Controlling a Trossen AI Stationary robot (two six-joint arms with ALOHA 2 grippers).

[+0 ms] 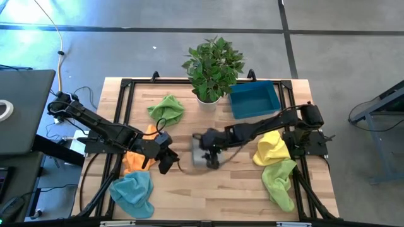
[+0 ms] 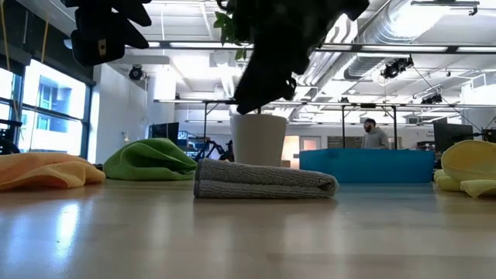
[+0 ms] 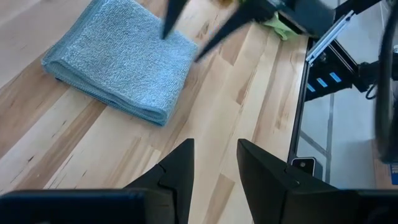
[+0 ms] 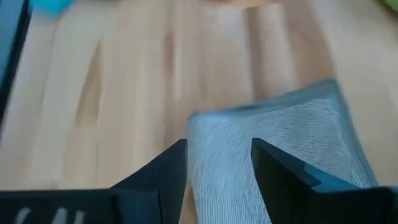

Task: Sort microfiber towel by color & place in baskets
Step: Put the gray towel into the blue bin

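Note:
A grey folded towel (image 1: pixel 199 156) lies flat on the wooden table near its middle, also seen as the grey towel (image 2: pixel 263 180) in the low view. My right gripper (image 4: pixel 217 168) hovers open well above the towel's surface (image 4: pixel 280 143), fingers slanting down, clear of it. My left gripper (image 3: pixel 214 168) stands open over bare wood to the towel's left, nothing between its fingers. The dark teal-blue basket (image 1: pixel 255 99) stands at the far right of the table.
Loose towels lie around: green (image 1: pixel 166 108) at the far left, orange (image 1: pixel 134 161) and light blue (image 1: pixel 134 192) at the near left, yellow (image 1: pixel 271 150) and lime green (image 1: pixel 281 181) at the right. A potted plant (image 1: pixel 211 66) stands beside the basket.

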